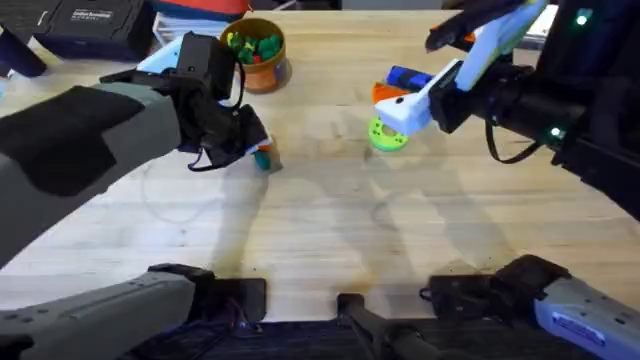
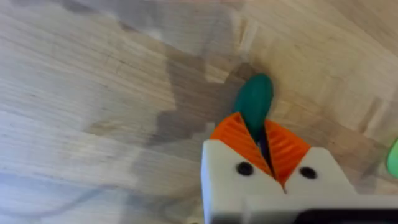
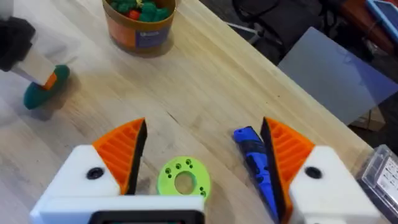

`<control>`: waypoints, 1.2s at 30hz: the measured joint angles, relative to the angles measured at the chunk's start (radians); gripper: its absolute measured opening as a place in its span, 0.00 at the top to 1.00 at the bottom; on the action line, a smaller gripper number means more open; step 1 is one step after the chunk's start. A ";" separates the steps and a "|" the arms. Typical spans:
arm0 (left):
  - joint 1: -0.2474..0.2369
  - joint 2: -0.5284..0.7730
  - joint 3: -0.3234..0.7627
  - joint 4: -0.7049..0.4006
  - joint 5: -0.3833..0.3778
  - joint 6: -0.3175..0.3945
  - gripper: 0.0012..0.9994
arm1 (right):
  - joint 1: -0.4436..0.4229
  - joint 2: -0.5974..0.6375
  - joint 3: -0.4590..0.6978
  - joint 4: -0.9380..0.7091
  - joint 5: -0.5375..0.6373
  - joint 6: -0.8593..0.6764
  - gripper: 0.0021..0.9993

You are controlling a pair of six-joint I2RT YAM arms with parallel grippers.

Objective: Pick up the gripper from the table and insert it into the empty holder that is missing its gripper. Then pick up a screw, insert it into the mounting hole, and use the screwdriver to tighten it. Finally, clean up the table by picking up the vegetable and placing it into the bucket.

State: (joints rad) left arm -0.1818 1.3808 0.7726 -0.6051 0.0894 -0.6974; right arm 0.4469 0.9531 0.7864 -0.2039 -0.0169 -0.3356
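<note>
Left gripper (image 2: pixel 264 146): orange pads pinched together on the near end of the vegetable (image 2: pixel 254 104); most of the teal body sticks out past the tips, low over the table (image 2: pixel 93 93).
Right gripper (image 3: pixel 202 155): spread wide, holding nothing; hangs over the green disc (image 3: pixel 183 179), with the screwdriver (image 3: pixel 256 163) lying just beside one pad.
Table: bare wood between the two arms; vegetable sits left of centre in the overhead view (image 1: pixel 263 158).
Bucket (image 1: pixel 256 50): far side of the table, near the left arm, beyond the vegetable; already heaped with coloured toy pieces.
Risk, grip: hold looks shallow, on one end only. Smooth plastic could pivot or squirt out of the pads on the lift.
Risk, drop-off: bucket mouth is small and crowded. A release from too high or off-centre could bounce the vegetable off the pieces and back onto the table.
Risk, bucket: wrist could clip the rim on approach and tip it.
Hidden, contact: cannot tell whether the vegetable is touching the wood or just clear of it.
Hidden, grip depth: the pinched end is covered by the pads.
Hidden, screwdriver: its near end is cut off behind the right pad.
</note>
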 joint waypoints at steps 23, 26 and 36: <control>-0.001 0.014 0.477 0.002 -0.121 -0.001 0.98 | 0.000 0.000 0.000 0.000 0.000 -0.001 0.01; -0.001 0.055 0.478 0.059 -0.161 -0.001 0.98 | 0.000 0.000 0.000 0.000 0.000 -0.001 0.01; -0.001 0.245 0.477 0.162 -0.191 0.000 0.98 | 0.000 0.000 0.000 0.000 0.000 -0.015 0.00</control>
State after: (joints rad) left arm -0.1825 1.6257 1.2499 -0.4432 -0.1020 -0.6972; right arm 0.4469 0.9528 0.7864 -0.2039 -0.0169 -0.3506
